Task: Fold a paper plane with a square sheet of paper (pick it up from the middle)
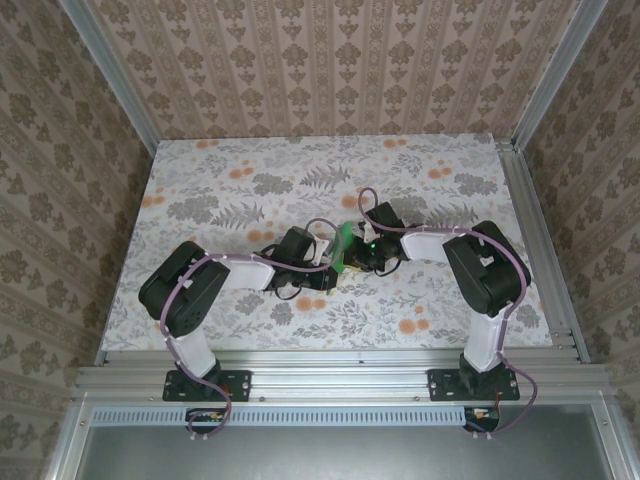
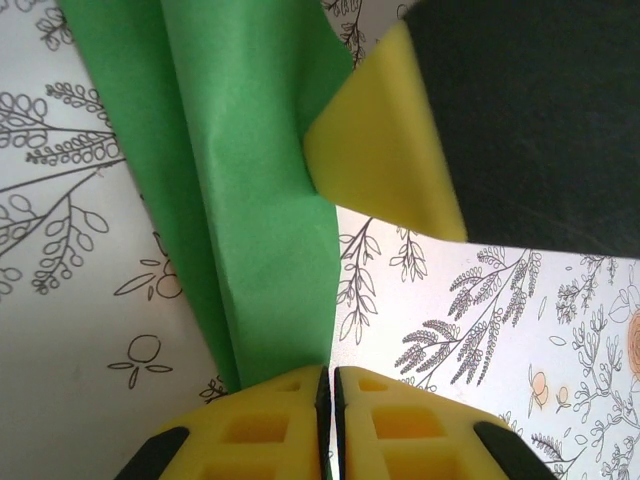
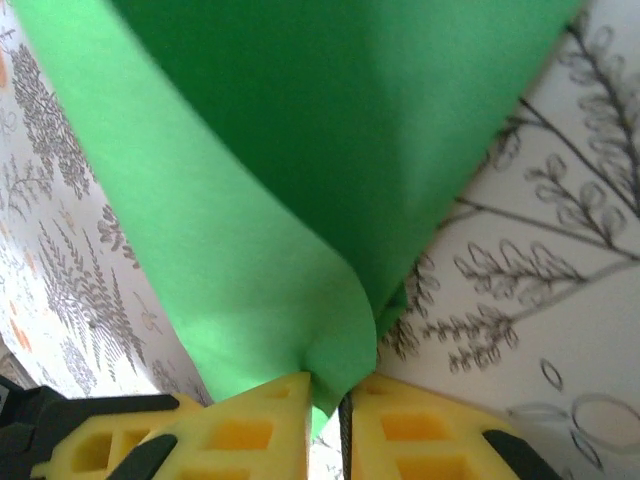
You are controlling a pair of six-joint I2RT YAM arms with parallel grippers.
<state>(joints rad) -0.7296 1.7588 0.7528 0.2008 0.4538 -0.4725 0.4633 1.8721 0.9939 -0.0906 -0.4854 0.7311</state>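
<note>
Top external: left pincer [image 1: 338, 268] and right pincer [image 1: 357, 255] both at the green paper [image 1: 346, 238] over floral tabletop [image 1: 250, 170], wallpapered walls [image 1: 330, 60] around

Your desk [image 1: 200, 170] in a floral print of grey leaves and orange blooms, damask-papered walls [image 1: 330, 60] far, left and right of you, aluminium rail [image 1: 340, 378] along the near edge

A robot lab cell; an aluminium profile frame [image 1: 340, 378] borders the floral tabletop [image 1: 200, 190]; wallpapered panels [image 1: 330, 60] stand behind and beside it; left arm [image 1: 190, 290] and right arm [image 1: 480, 270] are bolted at its near edge.
</note>
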